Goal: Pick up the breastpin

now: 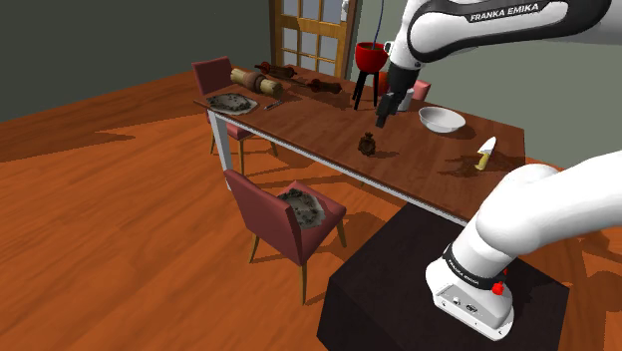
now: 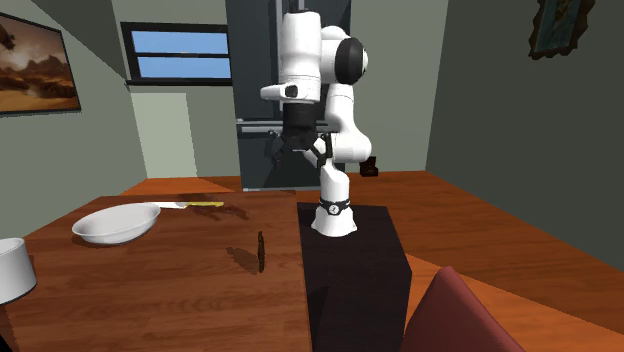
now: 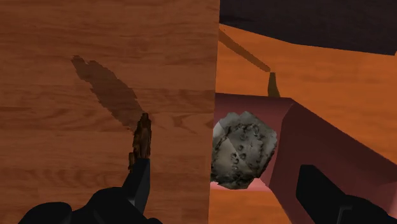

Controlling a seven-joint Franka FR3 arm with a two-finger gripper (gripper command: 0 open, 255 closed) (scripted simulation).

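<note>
The breastpin (image 1: 368,146) is a small dark brown piece standing upright on the wooden table (image 1: 317,122), close to the table's near edge. In the second exterior view the breastpin (image 2: 261,250) is thin and edge-on, between the bowl and the stand. My gripper (image 1: 384,114) hangs open well above the table, a little to the near side of the pin. In the wrist view the breastpin (image 3: 141,137) lies just ahead of one fingertip (image 3: 137,179), not between the fingers. My gripper (image 3: 226,186) holds nothing, its fingers wide apart over the table's edge.
A white bowl (image 1: 442,120) and a yellow-handled knife (image 1: 485,153) lie on the table near the stand. A red pot on a black tripod (image 1: 370,62) stands behind the gripper. Below the table edge is a red chair (image 1: 291,221) with a grey lumpy object (image 3: 243,149).
</note>
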